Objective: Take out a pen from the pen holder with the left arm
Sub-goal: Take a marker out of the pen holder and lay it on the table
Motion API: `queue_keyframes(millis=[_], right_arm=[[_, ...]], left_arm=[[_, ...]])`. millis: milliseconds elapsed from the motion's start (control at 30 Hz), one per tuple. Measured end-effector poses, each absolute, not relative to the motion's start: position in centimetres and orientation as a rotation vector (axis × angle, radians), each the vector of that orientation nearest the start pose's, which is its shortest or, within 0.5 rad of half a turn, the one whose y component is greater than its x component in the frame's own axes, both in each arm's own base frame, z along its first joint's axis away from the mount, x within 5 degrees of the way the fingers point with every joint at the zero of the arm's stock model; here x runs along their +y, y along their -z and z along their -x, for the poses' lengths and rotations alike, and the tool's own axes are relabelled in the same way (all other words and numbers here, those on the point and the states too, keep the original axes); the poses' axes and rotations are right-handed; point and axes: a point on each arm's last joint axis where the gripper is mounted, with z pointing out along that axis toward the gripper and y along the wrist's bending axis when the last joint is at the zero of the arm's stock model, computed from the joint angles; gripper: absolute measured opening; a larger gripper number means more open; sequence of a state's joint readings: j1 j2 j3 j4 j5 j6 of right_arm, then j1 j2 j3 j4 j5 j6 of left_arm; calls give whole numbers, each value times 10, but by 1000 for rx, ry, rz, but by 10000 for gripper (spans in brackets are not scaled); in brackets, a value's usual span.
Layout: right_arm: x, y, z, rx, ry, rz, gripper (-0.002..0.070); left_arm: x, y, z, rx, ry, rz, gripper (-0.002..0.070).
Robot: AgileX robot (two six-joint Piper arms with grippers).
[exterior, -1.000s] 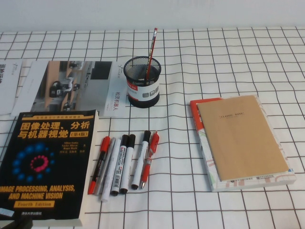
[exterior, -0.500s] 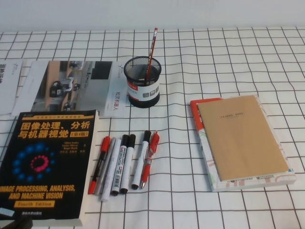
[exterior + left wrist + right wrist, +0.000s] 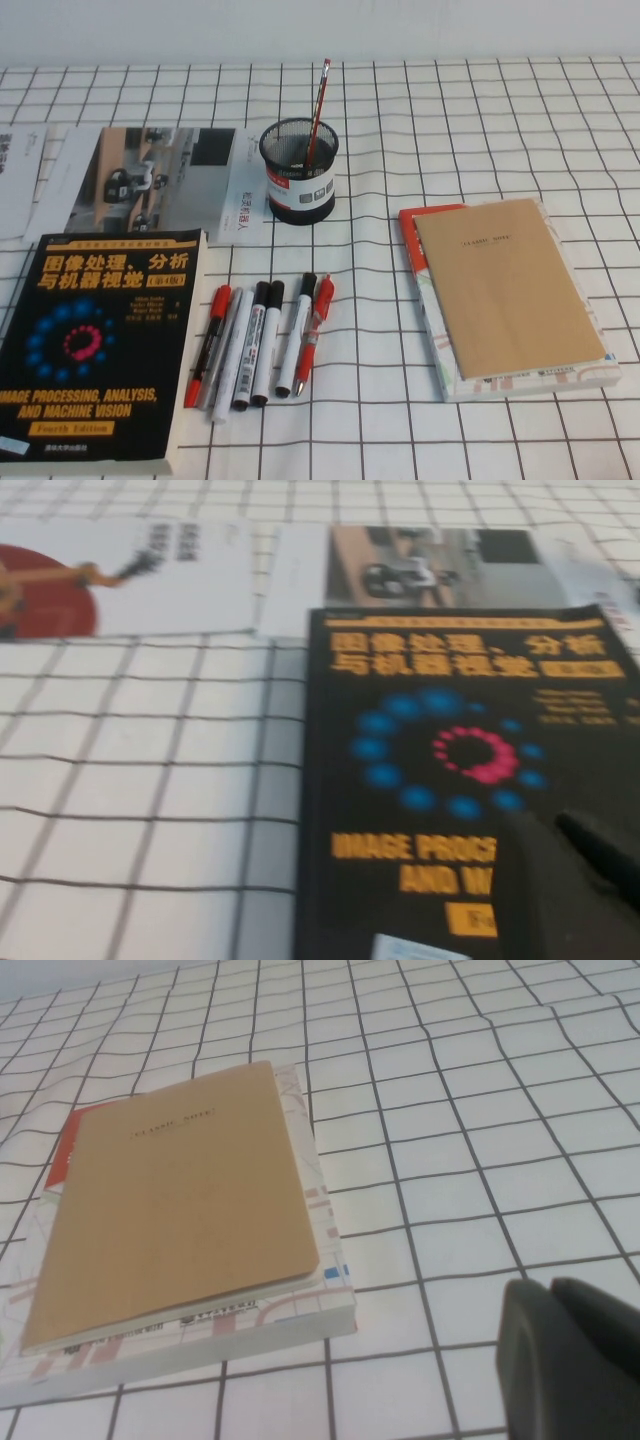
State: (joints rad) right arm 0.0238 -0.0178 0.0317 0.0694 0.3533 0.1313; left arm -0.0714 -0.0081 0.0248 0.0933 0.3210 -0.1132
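Left gripper (image 3: 545, 825) retreated over book (image 3: 420, 760); right (image 3: 545, 1288) beside two (image 3: 180, 1200).

A black image-processing textbook (image 3: 95, 345) is laid flat on the checked counter (image 3: 560, 130), directly under the left tool (image 3: 565, 850). Beyond it, farther from that tool, a photo brochure (image 3: 150, 180) and a white leaflet (image 3: 150, 590) printed with a red disc are spread side by side. Seven loose markers (image 3: 255, 345) and pens are lined up in a row just beside the textbook. Near the right tool (image 3: 555, 1305), a tan notebook (image 3: 505, 285) is stacked on a white-and-red book (image 3: 200, 1332), whose edges are left showing around it.
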Motion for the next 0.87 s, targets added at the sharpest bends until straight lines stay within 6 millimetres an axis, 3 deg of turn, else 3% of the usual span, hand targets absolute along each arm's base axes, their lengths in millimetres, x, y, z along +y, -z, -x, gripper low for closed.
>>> queue_keyframes(millis=[267, 867], right_arm=[[3, -172, -53, 1848, -176, -143, -16], [3, -172, -53, 1848, -176, -143, -16]], left_arm=[[1, -175, -54, 1832, -63, -49, -1], [0, -172, -53, 1871, -69, -80, -1]])
